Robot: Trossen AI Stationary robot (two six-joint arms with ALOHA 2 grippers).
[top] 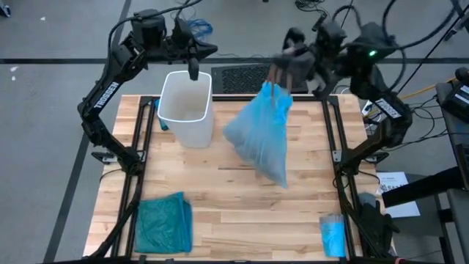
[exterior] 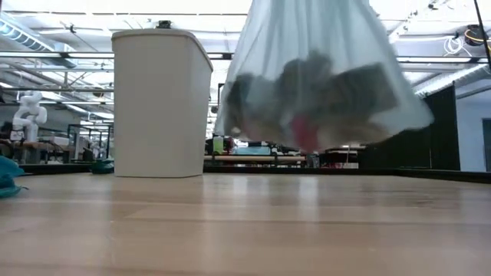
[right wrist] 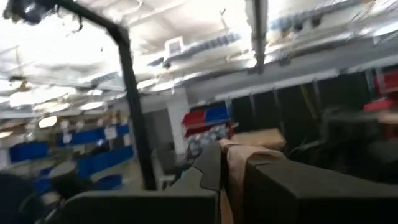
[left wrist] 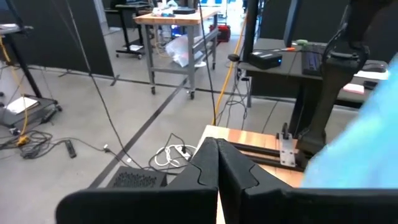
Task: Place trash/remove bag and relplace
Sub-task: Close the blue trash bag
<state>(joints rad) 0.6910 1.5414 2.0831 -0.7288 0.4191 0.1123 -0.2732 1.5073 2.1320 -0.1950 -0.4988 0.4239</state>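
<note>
Bag [top: 262, 132] of pale blue plastic hangs over the middle of the bench [top: 234, 213] in the high view, its drawstrings pinched in the right gripper [top: 275, 81] near the far edge, fingers closed tight on them. To its left stands the white bin [top: 186, 106], unlined, near the far left corner. The left gripper [top: 193, 72] hovers over the bin's far rim with its fingers pressed together and nothing between them. A darker teal bag [top: 163, 224] lies at the near left corner, and a small folded blue packet [top: 333, 235] at the near right edge.

From table height the bag [exterior: 322, 77] is clear of the wood, and dark lumps with a red patch, the trash [exterior: 314, 103], sag in its bottom. The bin [exterior: 161, 103] stands upright to its left, apart from it.

The left wrist view shows that arm's two dark fingers [left wrist: 205, 171] meeting, empty, with a corner of blue plastic [left wrist: 364, 155] off to one side.

The right wrist view is blurred; its fingers [right wrist: 208, 171] sit close together, and I cannot tell the plastic from there
</note>
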